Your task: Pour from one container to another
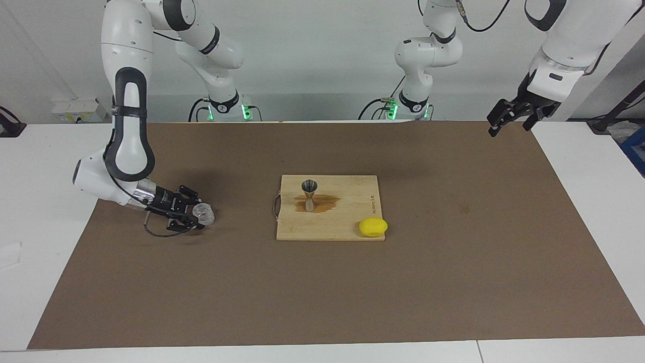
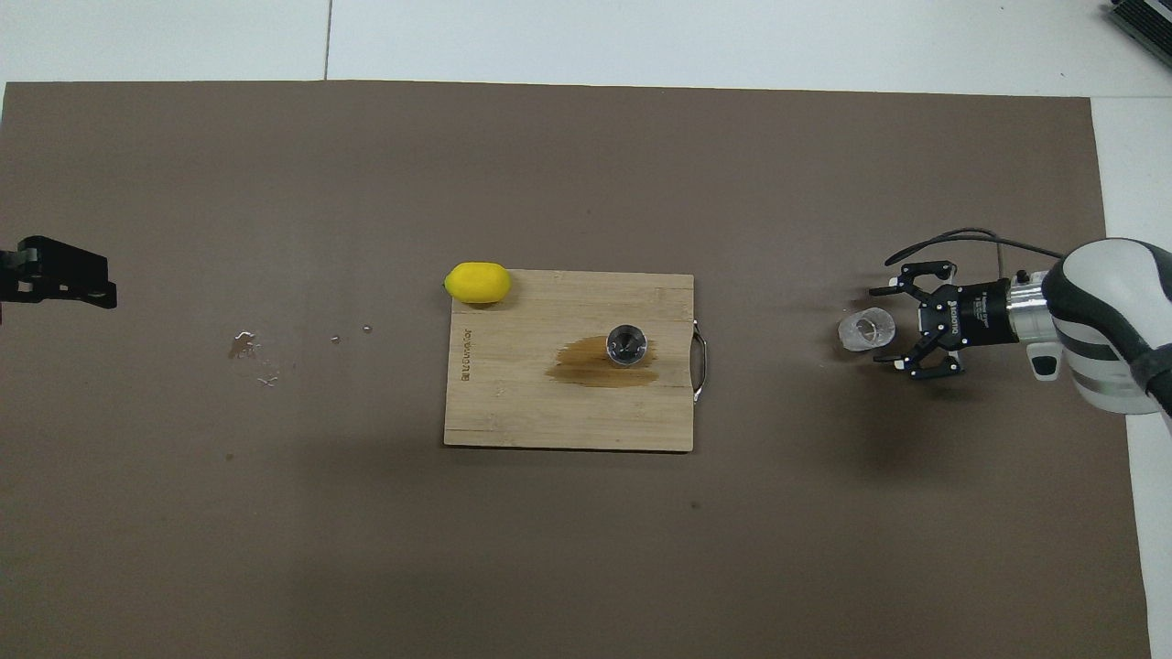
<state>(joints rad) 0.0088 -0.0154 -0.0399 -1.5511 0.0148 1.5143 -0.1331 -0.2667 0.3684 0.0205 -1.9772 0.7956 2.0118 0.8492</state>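
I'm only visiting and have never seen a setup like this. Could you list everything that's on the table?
Glass cup: one, clear, at the right gripper's fingertips, toward the right arm's end.
Jigger: one, steel, upright on the board's wet stain.
Cutting board: one, wooden, mid-table.
Lemon: one, yellow, at the board's corner farther from the robots.
Mat: one, brown, covering the table.
Right gripper: low, at the cup.
Left gripper: raised, waiting over the mat's edge.

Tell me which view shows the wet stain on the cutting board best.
The overhead view: the stain spreads flat on the cutting board, its outline showing all round the jigger. In the facing view the stain looks foreshortened, and the jigger stands upright in it, hiding part.
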